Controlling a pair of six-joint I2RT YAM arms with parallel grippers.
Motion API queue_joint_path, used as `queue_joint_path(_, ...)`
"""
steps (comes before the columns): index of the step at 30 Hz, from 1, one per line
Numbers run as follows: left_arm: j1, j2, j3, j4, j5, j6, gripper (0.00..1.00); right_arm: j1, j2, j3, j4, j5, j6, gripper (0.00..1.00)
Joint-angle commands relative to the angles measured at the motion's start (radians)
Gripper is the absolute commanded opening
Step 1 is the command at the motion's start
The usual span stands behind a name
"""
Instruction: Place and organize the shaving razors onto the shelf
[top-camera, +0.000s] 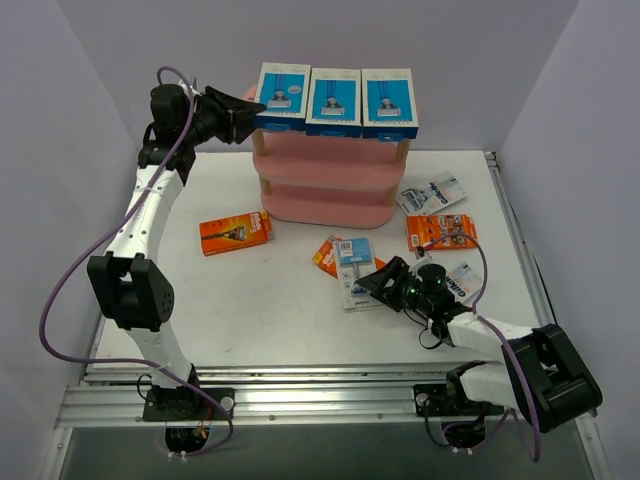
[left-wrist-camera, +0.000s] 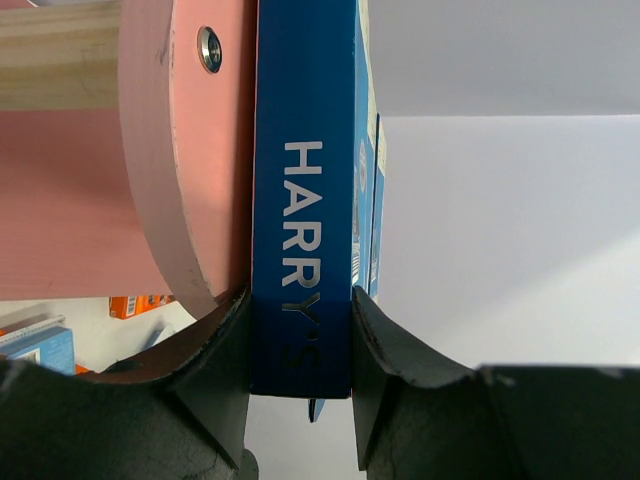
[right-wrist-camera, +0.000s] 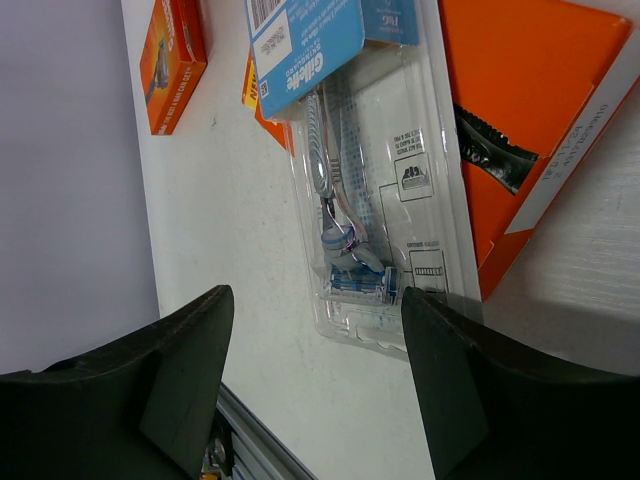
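The pink shelf (top-camera: 325, 185) stands at the back middle of the table. Three blue-and-white razor boxes stand in a row on its top board: left (top-camera: 283, 95), middle (top-camera: 334, 100), right (top-camera: 389, 102). My left gripper (top-camera: 252, 108) is shut on the left box's outer end; in the left wrist view its jaws (left-wrist-camera: 300, 350) press both faces of the blue box (left-wrist-camera: 303, 200) beside the pink board (left-wrist-camera: 190, 150). My right gripper (top-camera: 375, 283) hangs open just above the table. A clear blister pack (right-wrist-camera: 360, 200) lies just beyond its fingertips (right-wrist-camera: 315, 330), partly over an orange card (right-wrist-camera: 530, 110).
An orange pack (top-camera: 235, 232) lies left of the shelf's foot. Right of the shelf lie a blister pack (top-camera: 433, 193) and an orange card (top-camera: 441, 231). Another blister pack (top-camera: 462, 280) sits partly under my right arm. A metal rail (top-camera: 320, 375) runs along the near edge.
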Motion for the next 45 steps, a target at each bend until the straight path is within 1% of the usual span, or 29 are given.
queue_joint_path(1,-0.002,-0.047,0.005,0.079,0.021,-0.011,0.41,-0.009,0.013,-0.01,0.021,-0.013,0.0,0.64)
queue_joint_path(7,0.001,-0.047,0.002,0.076,0.027,-0.014,0.55,-0.009,0.02,-0.011,0.028,-0.015,0.0,0.64)
queue_joint_path(8,0.001,-0.047,0.003,0.074,0.027,-0.014,0.59,-0.009,0.02,-0.011,0.028,-0.012,-0.001,0.64)
queue_joint_path(9,0.001,-0.047,0.002,0.074,0.027,-0.014,0.74,-0.009,0.022,-0.011,0.029,-0.013,0.0,0.64)
queue_joint_path(10,0.001,-0.047,0.002,0.075,0.028,-0.013,0.8,-0.007,0.025,-0.011,0.032,-0.013,0.0,0.64)
queue_joint_path(27,0.01,-0.043,-0.009,0.072,0.042,-0.01,0.82,-0.011,0.036,-0.019,0.041,-0.016,0.0,0.64)
queue_joint_path(45,0.021,0.006,0.163,-0.179,0.033,0.122,0.84,-0.017,0.043,-0.044,0.077,-0.018,0.009,0.64)
